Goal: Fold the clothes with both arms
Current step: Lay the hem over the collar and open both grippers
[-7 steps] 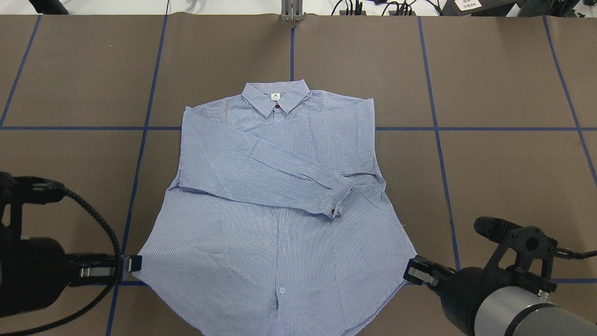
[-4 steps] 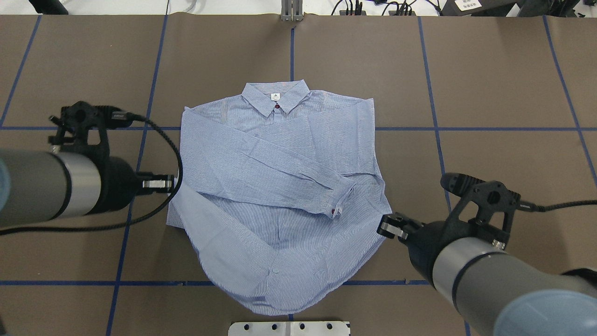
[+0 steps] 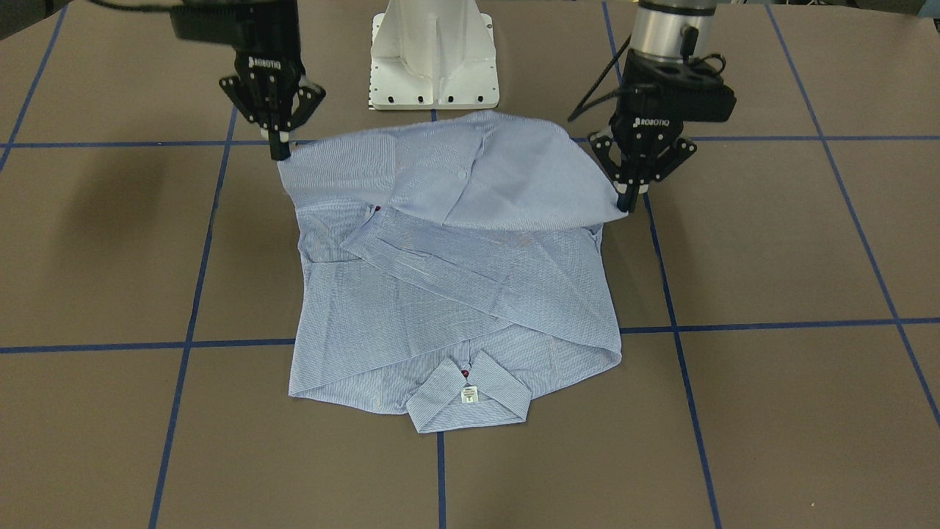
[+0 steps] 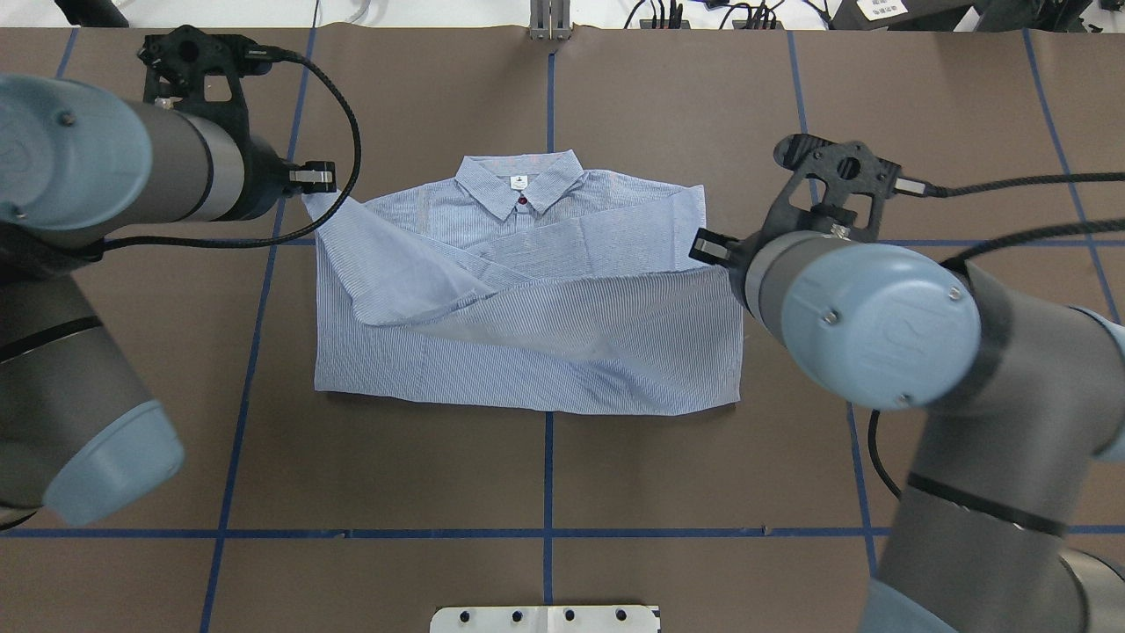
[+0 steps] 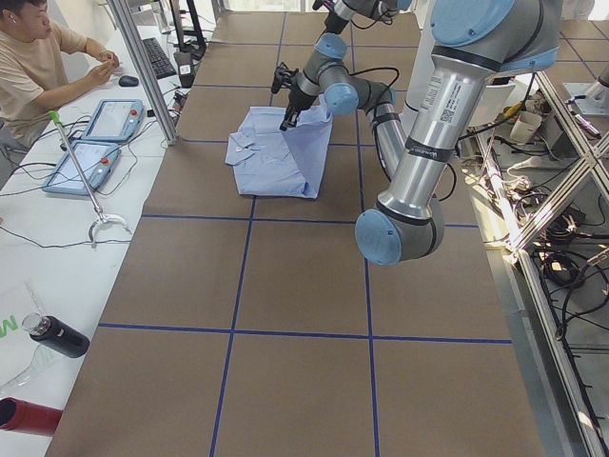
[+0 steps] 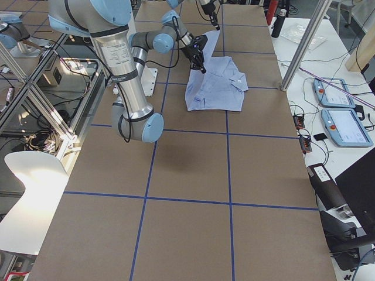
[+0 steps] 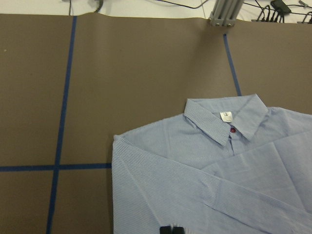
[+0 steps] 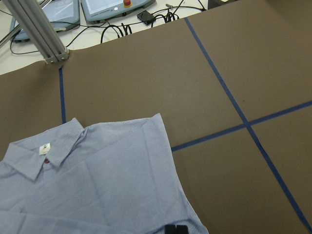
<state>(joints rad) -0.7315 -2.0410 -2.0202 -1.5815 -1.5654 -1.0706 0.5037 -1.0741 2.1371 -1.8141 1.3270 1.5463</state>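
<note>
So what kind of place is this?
Probably a robotics lab: left arm and right arm fold a shirt on a tape-gridded table, with teach pendants and a person at a side bench.

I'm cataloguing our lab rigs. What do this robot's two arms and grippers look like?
The left arm and right arm are grey-and-silver jointed tubes with light blue caps. The left gripper and right gripper are black, two-fingered, with white ROBOTIQ lettering. A black braided cable runs to each wrist.
</note>
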